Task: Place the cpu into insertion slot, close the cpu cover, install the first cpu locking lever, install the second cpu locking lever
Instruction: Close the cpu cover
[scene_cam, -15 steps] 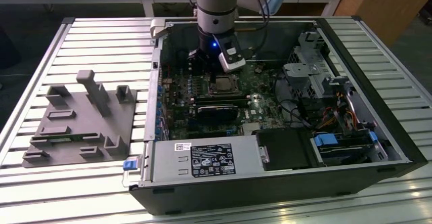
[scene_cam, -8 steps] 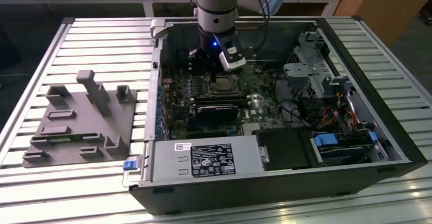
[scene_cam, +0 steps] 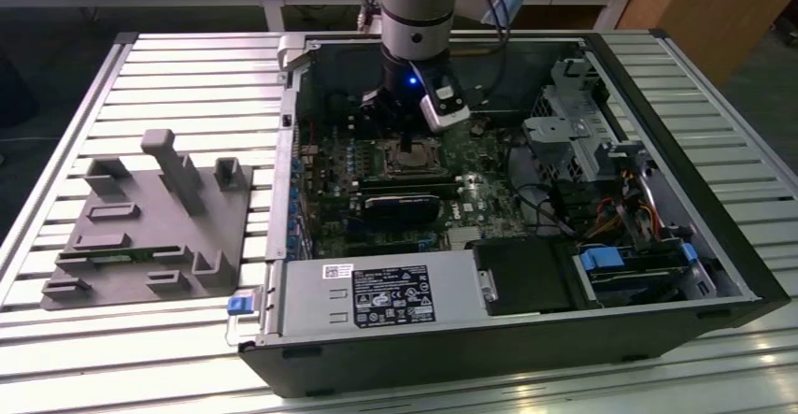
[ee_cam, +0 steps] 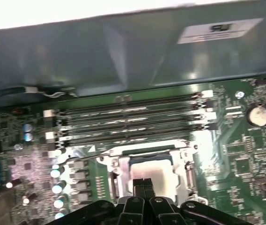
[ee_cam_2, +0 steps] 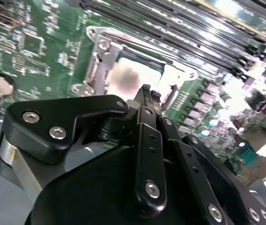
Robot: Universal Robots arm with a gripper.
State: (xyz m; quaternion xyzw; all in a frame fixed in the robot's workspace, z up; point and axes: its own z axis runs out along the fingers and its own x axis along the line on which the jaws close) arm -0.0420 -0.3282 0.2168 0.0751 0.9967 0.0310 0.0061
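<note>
The cpu point(ee_cam: 160, 169) lies flat in the insertion slot point(ee_cam: 148, 157) on the green board, its dull silver top point(ee_cam_2: 129, 75) showing through the square cut-out. The silvery cpu cover point(ee_cam: 120, 164) lies down around it, and its frame point(ee_cam_2: 98, 65) looks flat on the socket. A thin metal rod runs along one side of the frame; I cannot tell how the locking levers stand. My gripper point(ee_cam: 143, 184) hovers just over the chip's edge, black fingertips pressed together with nothing between them point(ee_cam_2: 148, 91). In the exterior view the gripper point(scene_cam: 399, 141) reaches down into the open case above the cpu point(scene_cam: 408, 159).
Long black memory slots point(ee_cam: 133, 122) run beside the socket. A black graphics card point(scene_cam: 402, 207) sits nearer the power supply point(scene_cam: 374, 292). The drive cage point(scene_cam: 574, 143) and cables fill the exterior view's right. A grey fixture point(scene_cam: 149, 218) stands outside the case. A coin battery point(ee_cam: 258, 114) is nearby.
</note>
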